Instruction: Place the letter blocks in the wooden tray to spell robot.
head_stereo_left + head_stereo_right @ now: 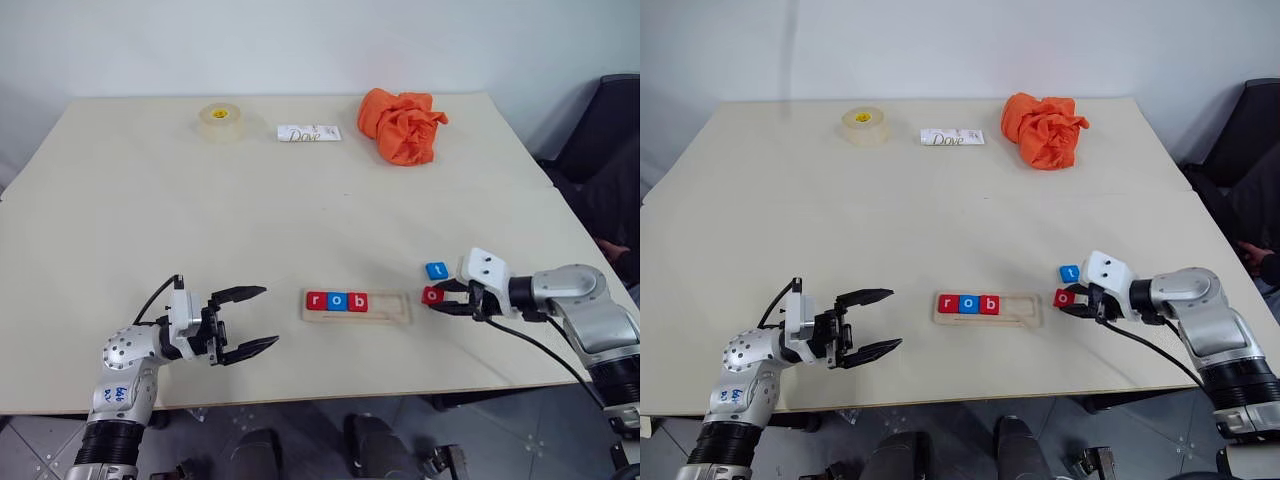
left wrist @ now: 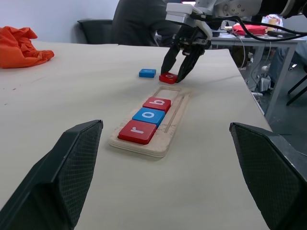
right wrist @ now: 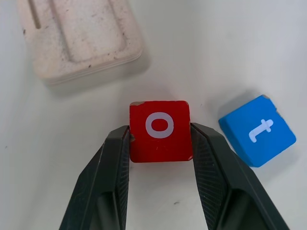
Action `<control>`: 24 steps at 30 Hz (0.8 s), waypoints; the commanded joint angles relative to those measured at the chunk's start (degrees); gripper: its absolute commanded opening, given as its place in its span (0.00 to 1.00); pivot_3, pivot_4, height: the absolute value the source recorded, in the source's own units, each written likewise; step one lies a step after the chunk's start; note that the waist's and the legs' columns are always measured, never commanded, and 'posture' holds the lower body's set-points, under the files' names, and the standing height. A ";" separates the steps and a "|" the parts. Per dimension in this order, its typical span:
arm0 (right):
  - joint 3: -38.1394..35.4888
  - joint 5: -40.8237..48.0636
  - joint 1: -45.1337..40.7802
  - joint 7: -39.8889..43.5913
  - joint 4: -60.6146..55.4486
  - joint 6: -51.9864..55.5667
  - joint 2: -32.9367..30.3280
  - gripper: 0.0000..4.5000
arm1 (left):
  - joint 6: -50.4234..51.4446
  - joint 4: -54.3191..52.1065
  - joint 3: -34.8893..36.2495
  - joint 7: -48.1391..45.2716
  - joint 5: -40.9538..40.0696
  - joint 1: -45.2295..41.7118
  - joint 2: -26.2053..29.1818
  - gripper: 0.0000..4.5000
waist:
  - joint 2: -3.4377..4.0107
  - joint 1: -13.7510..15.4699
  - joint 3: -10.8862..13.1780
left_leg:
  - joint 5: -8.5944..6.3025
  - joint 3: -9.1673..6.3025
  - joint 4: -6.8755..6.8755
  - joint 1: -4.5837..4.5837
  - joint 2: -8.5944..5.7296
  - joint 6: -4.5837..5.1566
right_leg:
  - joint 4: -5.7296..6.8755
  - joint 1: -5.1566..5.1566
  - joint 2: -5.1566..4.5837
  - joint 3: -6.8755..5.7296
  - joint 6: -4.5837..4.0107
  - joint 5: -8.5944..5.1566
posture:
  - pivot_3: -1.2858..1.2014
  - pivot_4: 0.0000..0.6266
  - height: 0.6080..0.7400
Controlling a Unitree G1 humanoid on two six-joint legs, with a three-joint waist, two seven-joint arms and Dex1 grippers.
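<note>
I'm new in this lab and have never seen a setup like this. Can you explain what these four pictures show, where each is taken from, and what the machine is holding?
This is a humanoid robot with two arms, each ending in a two-fingered black end effector. Two pictures come from cameras in its head, looking down over a table. The other two come from cameras on its wrists, looking along the fingers.

On the table lies a wooden tray with three letter blocks spelling r, o, b. The right end effector has its fingers closed against the sides of a red o block, which sits on the table just off the tray's open end. A blue t block lies beside it. The left end effector is open and holds nothing.

At the far edge lie a roll of tape, a white Dove packet and an orange cloth.
</note>
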 commanded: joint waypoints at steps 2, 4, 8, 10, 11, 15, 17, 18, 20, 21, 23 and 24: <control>-1.04 4.04 -3.25 0.86 -12.14 10.37 -1.03 0.32 | -0.69 -0.43 0.42 -0.47 -0.36 0.10 0.30 1.00 | 0.05 -0.04 0.03 | 0.00 0.00 -0.02 -0.06 0.00 0.00 | 0.01 -0.08 0.00 0.00 0.02 0.01 | 0.52 0.24 1.00; 0.50 5.82 -4.62 1.34 -17.49 16.30 -0.39 0.32 | -0.70 -0.39 0.42 -0.51 -0.33 0.11 0.32 1.00 | 0.07 -0.04 0.04 | -0.02 0.00 -0.04 -0.09 0.02 -0.01 | 0.07 -0.16 0.01 0.01 0.12 0.07 | 0.52 0.24 1.00; 7.63 3.87 -7.37 1.29 -21.51 25.18 -0.42 0.32 | -0.78 -0.47 0.31 -0.43 -0.23 -0.03 0.16 1.00 | 0.07 0.14 0.04 | -0.07 -0.11 -0.05 -0.10 0.07 -0.06 | 0.06 -0.16 0.02 -0.11 0.00 0.00 | 0.52 0.24 1.00; 10.16 2.63 -8.48 0.55 -21.37 25.70 0.31 0.32 | -0.84 -0.61 0.27 -0.36 -0.19 0.03 0.12 1.00 | 0.07 0.40 0.04 | -0.08 -0.12 -0.04 -0.15 0.04 -0.05 | 0.02 -0.17 -0.04 -0.14 -0.02 -0.01 | 0.52 0.24 1.00; 10.96 2.22 -9.01 0.05 -20.91 25.18 1.00 0.32 | -0.85 -0.80 0.28 -0.33 -0.20 0.17 0.13 1.00 | 0.07 0.42 0.04 | -0.09 -0.12 -0.04 -0.18 0.01 -0.04 | 0.01 -0.19 -0.09 -0.14 -0.03 -0.02 | 0.52 0.24 1.00; 13.25 0.61 -10.68 -0.56 -19.00 23.38 2.35 0.32 | -0.91 -2.09 0.83 0.13 -0.41 1.50 0.39 1.00 | 0.07 0.43 0.04 | -0.13 -0.08 0.00 -0.28 -0.07 0.04 | -0.03 -0.24 -0.20 -0.11 -0.02 -0.01 | 0.52 0.24 1.00; 14.09 -0.03 -11.40 -0.60 -17.91 22.45 2.80 0.32 | -0.99 -2.85 1.12 0.31 -0.50 2.59 0.58 1.00 | 0.07 0.37 0.04 | -0.15 -0.08 -0.01 -0.27 -0.07 0.06 | -0.06 -0.24 -0.20 -0.11 -0.02 -0.01 | 0.52 0.24 1.00; 14.38 -0.37 -11.70 -0.65 -17.30 21.97 3.06 0.32 | -0.99 -3.23 1.20 0.48 -0.52 3.02 0.60 1.00 | 0.07 0.31 0.04 | -0.16 -0.08 -0.01 -0.28 -0.06 0.05 | -0.06 -0.24 -0.19 -0.12 -0.01 -0.01 | 0.52 0.24 1.00; 14.77 -0.87 -12.09 -0.54 -16.49 21.23 3.31 0.32 | -0.95 -3.85 1.31 0.84 -0.56 3.58 0.59 1.00 | 0.07 0.24 0.04 | -0.17 -0.07 -0.03 -0.27 -0.04 0.04 | -0.06 -0.24 -0.16 -0.15 -0.01 -0.01 | 0.52 0.24 1.00; 14.99 -1.08 -12.30 -0.48 -16.14 20.93 3.42 0.32 | -0.94 -4.14 1.39 1.00 -0.59 3.88 0.60 1.00 | 0.07 0.24 0.04 | -0.17 -0.08 -0.04 -0.28 -0.03 0.04 | -0.06 -0.24 -0.15 -0.17 0.00 -0.01 | 0.52 0.24 1.00; 15.36 -1.34 -12.55 -0.28 -15.64 20.35 3.52 0.32 | -0.91 -4.58 1.49 1.28 -0.59 4.36 0.59 1.00 | 0.07 0.24 0.04 | -0.17 -0.08 -0.04 -0.27 -0.02 0.04 | -0.04 -0.24 -0.13 -0.18 0.00 0.00 | 0.52 0.24 1.00; 15.55 -1.51 -12.61 -0.11 -15.44 20.01 3.57 0.32 | -0.90 -4.73 1.52 1.37 -0.58 4.53 0.57 1.00 | 0.07 0.24 0.04 | -0.17 -0.08 -0.03 -0.27 -0.02 0.04 | -0.04 -0.24 -0.13 -0.18 0.00 0.00 | 0.52 0.24 1.00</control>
